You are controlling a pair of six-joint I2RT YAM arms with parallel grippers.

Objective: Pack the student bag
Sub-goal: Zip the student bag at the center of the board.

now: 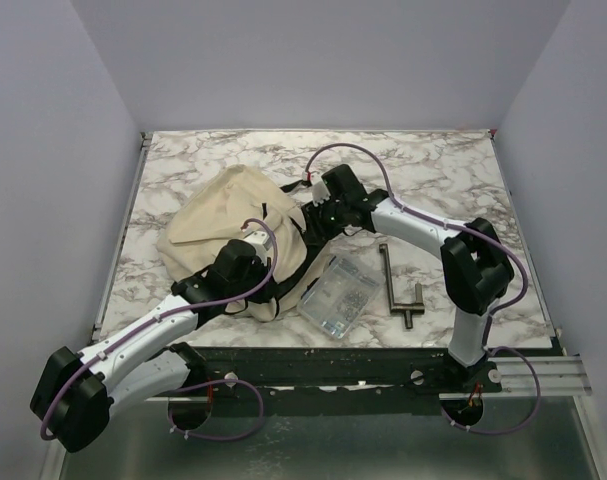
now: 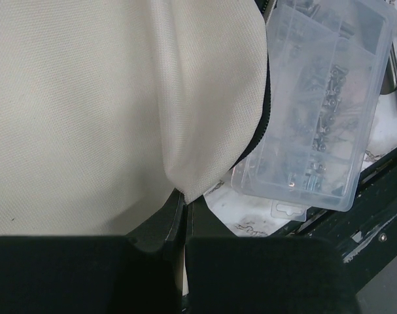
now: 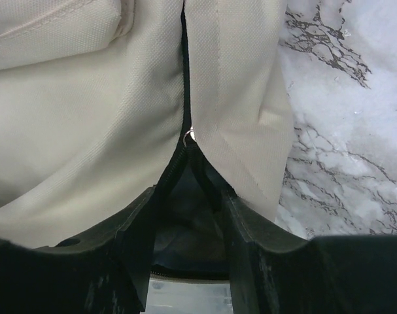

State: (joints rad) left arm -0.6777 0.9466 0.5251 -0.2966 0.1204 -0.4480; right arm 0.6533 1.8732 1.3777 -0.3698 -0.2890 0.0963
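Top external view is showing the student bag slumping left of centre, soft and light. Left gripper is clamping its cloth edge; right gripper is gaping astride the zip, likely the firmest hold.

Your white, grey-veined marble table carries three things. The cream student bag lies slumped left of centre. Just beside its near right edge you see a clear plastic case of small metal parts, and to the right of that, apart from it, a dark metal T-shaped tool lies flat.
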